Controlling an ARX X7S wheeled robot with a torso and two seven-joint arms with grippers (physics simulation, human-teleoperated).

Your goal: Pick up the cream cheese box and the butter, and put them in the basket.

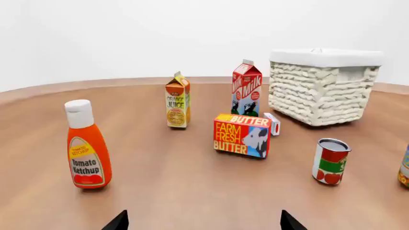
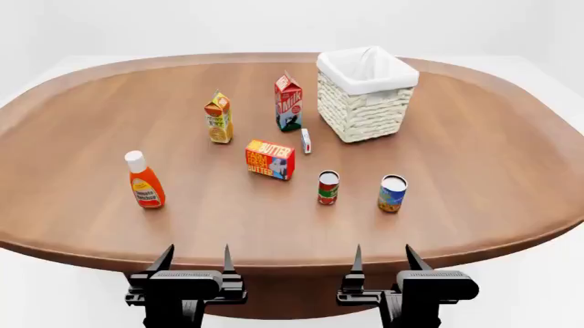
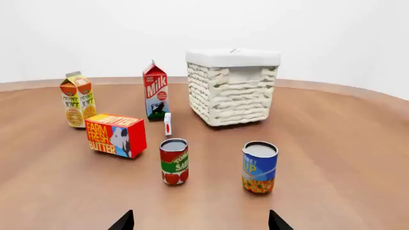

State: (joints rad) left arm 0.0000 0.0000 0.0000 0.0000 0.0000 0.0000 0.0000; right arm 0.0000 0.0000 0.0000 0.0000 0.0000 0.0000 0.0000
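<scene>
The butter (image 2: pixel 270 158) is a red and orange box lettered BUTTER, standing mid-table; it also shows in the left wrist view (image 1: pixel 242 135) and the right wrist view (image 3: pixel 116 135). The cream cheese box (image 2: pixel 306 141) is a tiny white box standing on edge between the butter and the basket (image 2: pixel 367 94); it also shows in the wrist views (image 1: pixel 273 124) (image 3: pixel 167 123). The whitish wicker basket (image 1: pixel 323 86) (image 3: pixel 232 87) stands at the far right. My left gripper (image 2: pixel 194 260) and right gripper (image 2: pixel 382 259) are open and empty, at the table's near edge, far from all objects.
A ketchup bottle (image 2: pixel 144 180) stands near left. An orange juice carton (image 2: pixel 218 117) and a milk carton (image 2: pixel 288 102) stand behind the butter. A tomato can (image 2: pixel 329 187) and a soup can (image 2: pixel 392 193) stand near right. The round wooden table (image 2: pixel 474 164) has a curved near edge.
</scene>
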